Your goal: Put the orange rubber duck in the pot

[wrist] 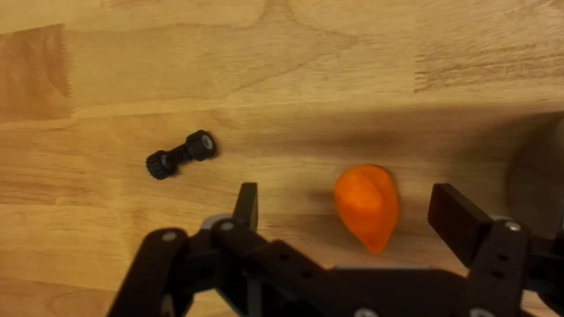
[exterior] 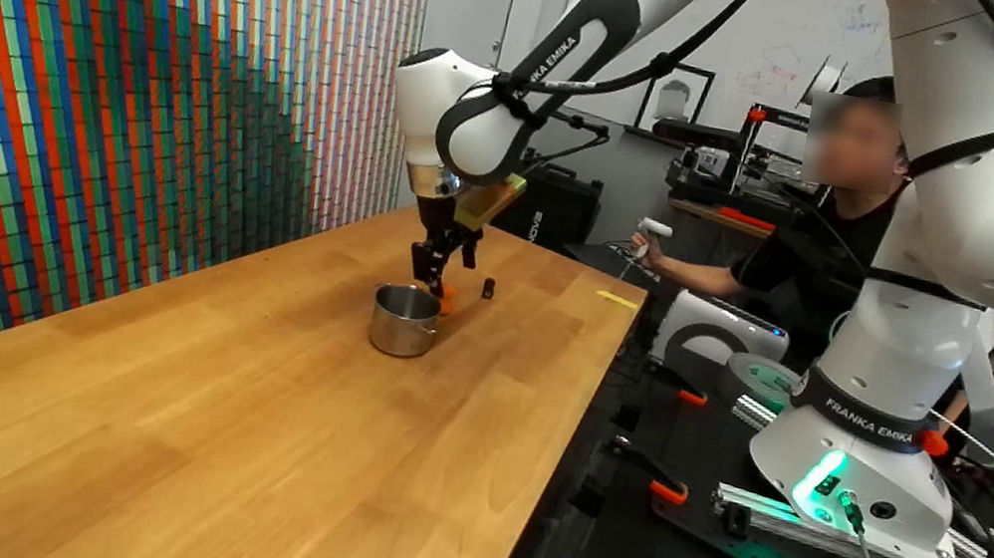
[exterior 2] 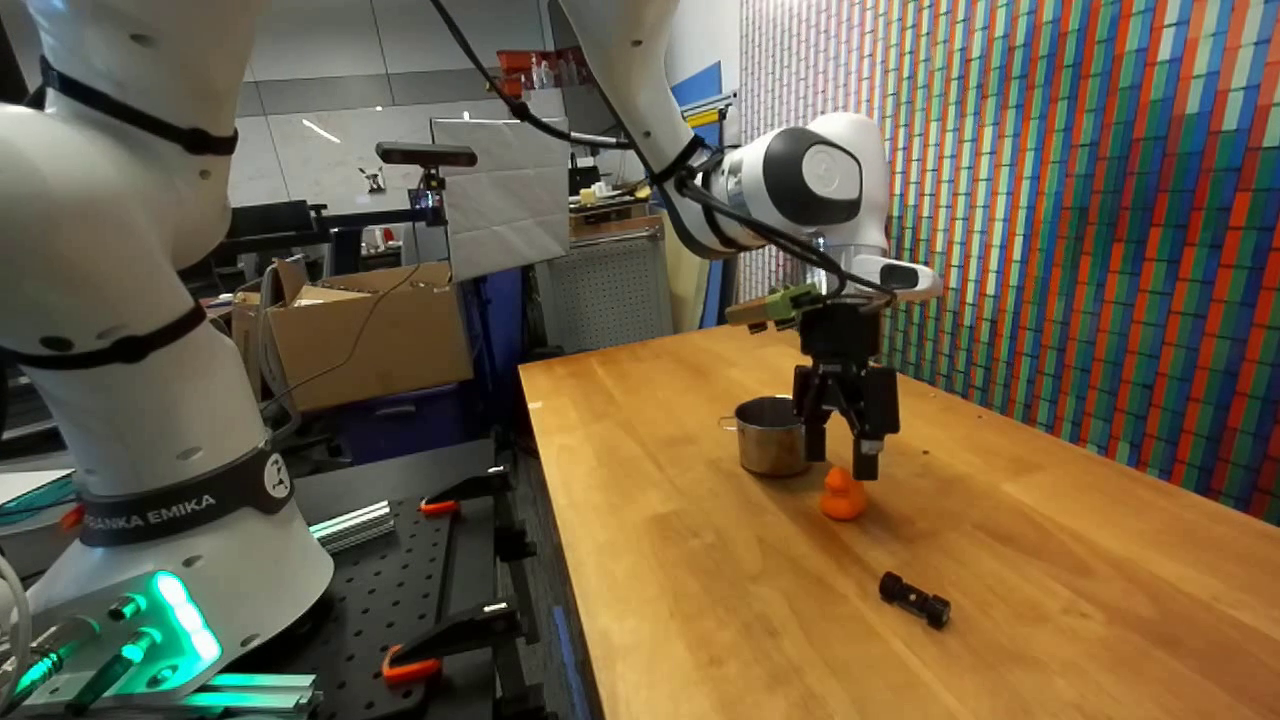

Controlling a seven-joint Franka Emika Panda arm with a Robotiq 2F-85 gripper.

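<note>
1. Wrist view: the claw point(wrist: 350, 209) is spread wide, holding nothing, with the orange rubber duck point(wrist: 368, 202) showing in the gap, a bit off to the right.
2. In an exterior view the duck's upright on the worktop point(exterior 2: 690, 580), near but apart from the pot point(exterior 2: 770, 442), which sits left and farther back.
3. My guess: rubber, so light, kinda squishy, grippy rather than slick, tough to break.
4. I'd grab low round the fat body; the small rounded head might pop out. Gentle squeeze, and centre over it first so it doesn't get shoved sideways.
</note>
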